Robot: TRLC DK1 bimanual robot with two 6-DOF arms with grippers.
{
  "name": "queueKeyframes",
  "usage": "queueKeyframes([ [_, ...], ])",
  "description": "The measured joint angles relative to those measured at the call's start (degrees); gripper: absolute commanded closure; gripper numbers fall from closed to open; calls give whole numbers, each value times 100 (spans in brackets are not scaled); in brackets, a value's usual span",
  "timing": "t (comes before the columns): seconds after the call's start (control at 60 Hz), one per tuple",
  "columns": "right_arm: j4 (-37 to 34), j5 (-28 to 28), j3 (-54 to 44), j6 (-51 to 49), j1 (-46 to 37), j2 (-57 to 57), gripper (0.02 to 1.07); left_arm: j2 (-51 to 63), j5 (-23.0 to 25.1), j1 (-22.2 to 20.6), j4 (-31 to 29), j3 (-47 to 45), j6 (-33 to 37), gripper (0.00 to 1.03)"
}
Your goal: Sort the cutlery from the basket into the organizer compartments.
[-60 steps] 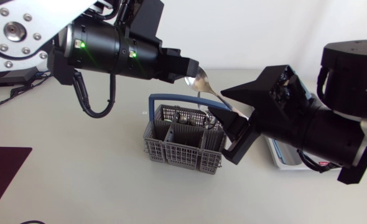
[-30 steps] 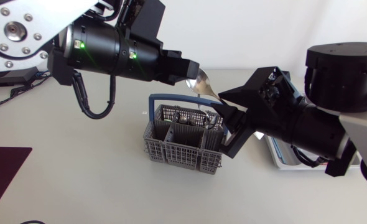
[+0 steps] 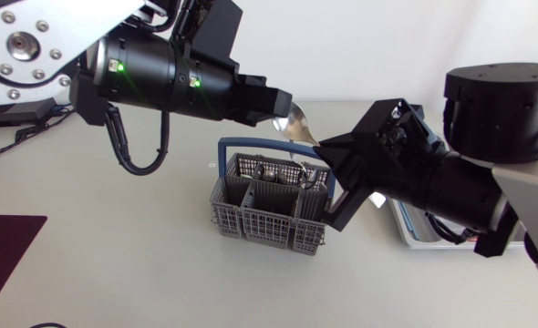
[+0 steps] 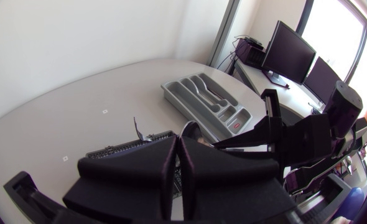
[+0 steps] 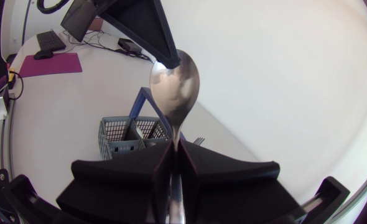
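Head view: glossy spoon (image 3: pixel 295 121) (oval-bowled), grey gridded basket (image 3: pixel 267 220).

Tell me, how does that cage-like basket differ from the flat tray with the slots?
The basket is dark grey with mesh walls; the organizer is paler and solid-walled. The basket stands tall with a blue handle; the organizer lies low, with none. The basket holds cutlery; the organizer's compartments look empty. Both are split into compartments.

1. Shiny spoon (image 5: pixel 174 87) aloft over the basket, handle pinched by the right tool (image 5: pixel 174 148).
2. Grey mesh basket (image 3: pixel 260 217), blue handle, upright, cutlery inside.
3. Grey organizer (image 4: pixel 171 92) flat on the desk (image 3: pixel 114 264) nearby.
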Motion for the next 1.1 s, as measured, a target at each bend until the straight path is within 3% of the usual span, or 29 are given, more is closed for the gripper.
queueKeyframes([
  [0.033,-2,-11,0,-2,-4,0,99,0,0,0,0,0,-33,98],
  [0.083,-4,-13,-7,-4,-4,0,99,0,2,2,0,2,-63,89],
  [0.283,-155,-9,-68,-2,-46,-28,99,-2,90,9,4,136,-184,31],
  [0.367,-256,-4,-125,0,-74,-101,99,-4,92,26,13,219,-229,15],
  [0.483,-402,-2,-170,2,-146,-286,99,-24,107,131,94,236,-247,6],
  [0.75,-780,-98,-170,7,-844,-769,99,-256,101,660,339,203,-240,6],
  [1.1,-533,-1141,-138,225,-3399,-109,99,-533,-230,787,437,-599,376,6],
])
